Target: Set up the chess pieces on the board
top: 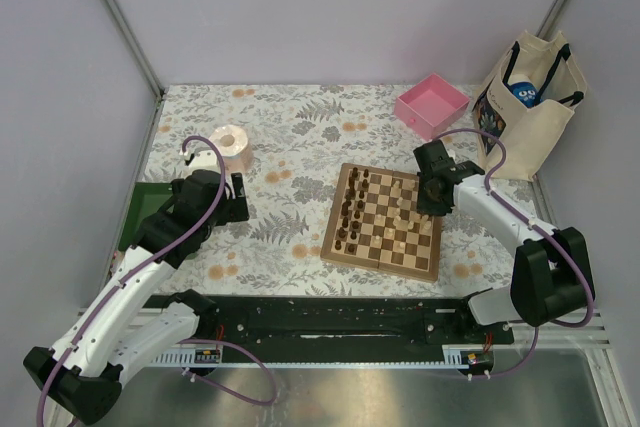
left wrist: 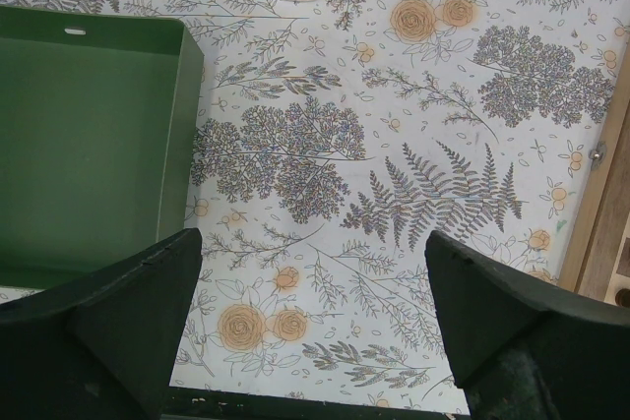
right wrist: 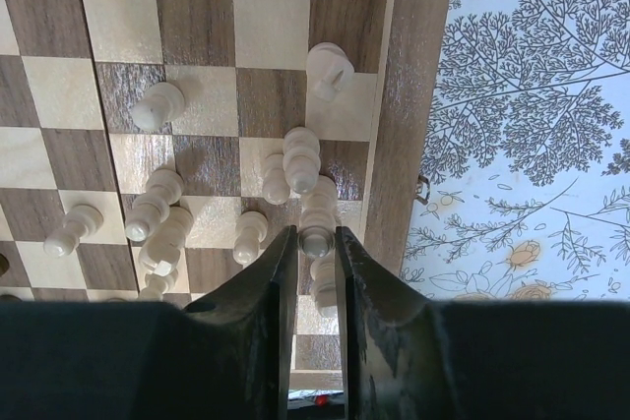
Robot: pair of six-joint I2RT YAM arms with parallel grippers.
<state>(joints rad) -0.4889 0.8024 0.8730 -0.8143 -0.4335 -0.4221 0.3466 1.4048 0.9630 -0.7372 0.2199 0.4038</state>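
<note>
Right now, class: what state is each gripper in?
Left gripper: open, empty, above the floral tablecloth.
Right gripper: shut on a pale chess piece.

A pink tray [top: 432,105] and a canvas tote bag [top: 530,112] sit upper right. A pinkish roll [top: 232,150] stands left, above a green tray [left wrist: 89,145].

my fingers [right wrist: 264,307] are matt black plastic. the board [right wrist: 415,95] is smooth, grained wood; the pale chess pieces [right wrist: 301,159] polished wood; the table cover [right wrist: 532,145] matt, printed.
</note>
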